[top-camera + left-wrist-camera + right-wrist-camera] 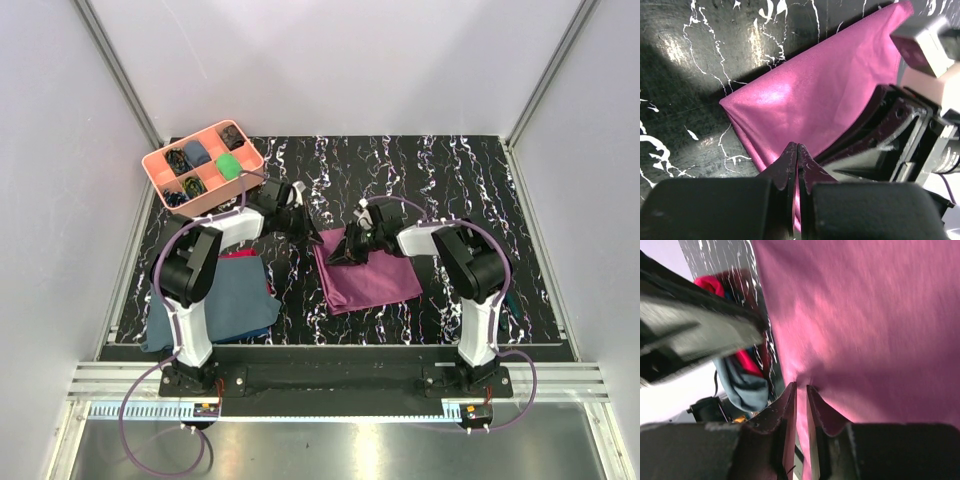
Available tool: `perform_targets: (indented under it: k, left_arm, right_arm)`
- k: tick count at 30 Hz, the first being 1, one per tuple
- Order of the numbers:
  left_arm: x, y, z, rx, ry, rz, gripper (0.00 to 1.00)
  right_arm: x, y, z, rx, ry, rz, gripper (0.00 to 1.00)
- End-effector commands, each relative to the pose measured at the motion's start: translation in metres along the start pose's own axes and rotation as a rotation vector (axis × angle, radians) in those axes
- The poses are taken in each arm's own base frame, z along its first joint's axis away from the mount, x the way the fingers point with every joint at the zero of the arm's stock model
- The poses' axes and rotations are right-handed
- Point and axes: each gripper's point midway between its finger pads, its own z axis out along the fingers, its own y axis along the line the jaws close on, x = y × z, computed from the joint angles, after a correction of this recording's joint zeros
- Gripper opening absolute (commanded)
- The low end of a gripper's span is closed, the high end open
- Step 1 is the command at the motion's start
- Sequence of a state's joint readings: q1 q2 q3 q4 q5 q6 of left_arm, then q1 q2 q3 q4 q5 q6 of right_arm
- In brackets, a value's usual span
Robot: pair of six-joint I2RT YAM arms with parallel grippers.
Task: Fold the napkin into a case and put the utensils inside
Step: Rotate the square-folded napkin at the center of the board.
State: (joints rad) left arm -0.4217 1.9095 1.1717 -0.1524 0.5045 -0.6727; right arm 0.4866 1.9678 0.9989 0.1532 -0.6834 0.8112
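The plum-purple napkin (372, 277) lies partly folded on the black marbled table, right of centre. My left gripper (306, 230) sits at its far left corner, and in the left wrist view the left gripper (798, 150) is shut with a sliver of napkin (805, 95) between the fingers. My right gripper (347, 250) is just beside it at the napkin's left edge. In the right wrist view the right gripper (801, 390) is pinched on a fold of the napkin (865, 325). Dark green utensils lie by the right arm; no finished case shows in any view.
A pink compartment tray (160, 165) with small items stands at the far left. A slate-blue cloth (225, 300) with a red cloth (240, 255) under it lies by the left arm. Both also show in the right wrist view, slate-blue (747, 387) and red (712, 285).
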Motion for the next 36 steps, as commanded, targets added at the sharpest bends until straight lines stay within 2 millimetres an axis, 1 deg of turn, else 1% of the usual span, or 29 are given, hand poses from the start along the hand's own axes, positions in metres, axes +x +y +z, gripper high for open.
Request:
perform_targets:
  k: [1, 2, 3, 5, 6, 8, 9, 11, 13, 15, 16, 18, 19, 21, 22, 23, 24, 25, 26, 27, 28, 30, 31, 32, 33, 34, 36]
  left_arm:
    - [0.000, 0.014, 0.007, -0.026, -0.005, 0.035, 0.03]
    - [0.001, 0.017, 0.007, -0.033, -0.005, 0.034, 0.02]
    - [0.003, 0.021, 0.008, -0.041, 0.000, 0.029, 0.02]
    - [0.004, 0.028, 0.009, -0.058, 0.004, 0.023, 0.01]
    - [0.006, 0.030, 0.010, -0.064, 0.009, 0.020, 0.01]
    - [0.009, 0.037, 0.012, -0.082, 0.016, 0.010, 0.00]
    - [0.011, 0.039, 0.013, -0.087, 0.024, 0.003, 0.00]
    - [0.013, 0.042, 0.013, -0.095, 0.028, -0.006, 0.00]
    - [0.013, 0.046, 0.013, -0.106, 0.023, -0.001, 0.00]
    - [0.012, 0.045, 0.012, -0.106, 0.018, 0.010, 0.00]
    - [0.013, 0.045, 0.011, -0.107, 0.023, 0.008, 0.00]
    - [0.010, 0.039, 0.009, -0.092, 0.017, 0.015, 0.00]
    - [0.010, 0.036, 0.007, -0.087, 0.014, 0.019, 0.00]
    - [0.008, 0.034, 0.003, -0.085, 0.005, 0.026, 0.00]
    - [0.008, 0.034, 0.002, -0.090, 0.005, 0.028, 0.00]
    - [0.006, 0.032, 0.001, -0.089, 0.003, 0.033, 0.00]
    - [0.006, 0.030, -0.001, -0.086, 0.000, 0.035, 0.00]
    - [0.005, 0.029, -0.002, -0.083, -0.005, 0.033, 0.00]
    - [0.006, 0.026, -0.003, -0.076, -0.004, 0.034, 0.00]
    - [0.005, 0.019, -0.006, -0.060, -0.011, 0.040, 0.00]
    - [0.006, 0.015, -0.008, -0.052, -0.011, 0.044, 0.01]
    - [0.010, 0.003, -0.009, -0.026, -0.008, 0.052, 0.01]
    - [0.009, -0.003, -0.011, -0.010, -0.014, 0.057, 0.02]
    - [0.014, -0.006, -0.011, -0.002, -0.007, 0.051, 0.01]
    - [0.012, -0.012, -0.011, 0.018, -0.021, 0.042, 0.02]
    - [0.016, -0.011, -0.011, 0.020, -0.022, 0.038, 0.02]
    - [0.017, -0.010, -0.009, 0.019, -0.030, 0.029, 0.02]
  right_arm:
    - [-0.011, 0.029, 0.010, -0.091, -0.006, -0.050, 0.22]
    - [-0.008, 0.030, 0.013, -0.097, -0.002, -0.055, 0.22]
    - [-0.002, 0.026, 0.014, -0.095, 0.011, -0.034, 0.22]
    - [0.003, 0.026, 0.017, -0.103, 0.016, -0.034, 0.22]
    - [0.011, 0.024, 0.018, -0.105, 0.033, -0.023, 0.22]
    - [0.016, 0.024, 0.019, -0.115, 0.037, -0.025, 0.22]
    - [0.022, 0.020, 0.020, -0.107, 0.045, -0.020, 0.22]
    - [0.027, 0.013, 0.020, -0.092, 0.051, -0.013, 0.22]
    - [0.034, 0.003, 0.021, -0.078, 0.063, 0.000, 0.22]
    - [0.039, -0.006, 0.022, -0.066, 0.072, 0.011, 0.21]
    - [0.041, -0.006, 0.022, -0.071, 0.081, 0.011, 0.21]
    - [0.045, -0.003, 0.016, -0.079, 0.083, 0.002, 0.20]
    - [0.044, 0.006, 0.009, -0.088, 0.069, -0.013, 0.20]
    - [0.048, 0.010, 0.001, -0.082, 0.069, -0.025, 0.21]
    - [0.050, 0.018, -0.005, -0.093, 0.065, -0.035, 0.21]
    - [0.056, 0.016, -0.009, -0.090, 0.074, -0.023, 0.22]
    - [0.056, 0.023, -0.015, -0.103, 0.063, -0.038, 0.23]
    - [0.058, 0.023, -0.018, -0.099, 0.063, -0.033, 0.23]
    - [0.062, 0.019, -0.021, -0.088, 0.062, -0.028, 0.25]
    - [0.064, 0.021, -0.024, -0.089, 0.053, -0.033, 0.26]
    - [0.064, 0.020, -0.025, -0.090, 0.048, -0.033, 0.26]
    - [0.073, 0.014, -0.022, -0.085, 0.068, -0.019, 0.25]
    - [0.075, 0.015, -0.020, -0.090, 0.067, -0.025, 0.25]
    - [0.083, 0.016, -0.016, -0.089, 0.084, -0.022, 0.25]
    - [0.088, 0.014, -0.012, -0.086, 0.098, -0.017, 0.25]
    - [0.091, 0.018, -0.009, -0.102, 0.102, -0.029, 0.24]
    - [0.103, 0.020, -0.001, -0.113, 0.124, -0.025, 0.24]
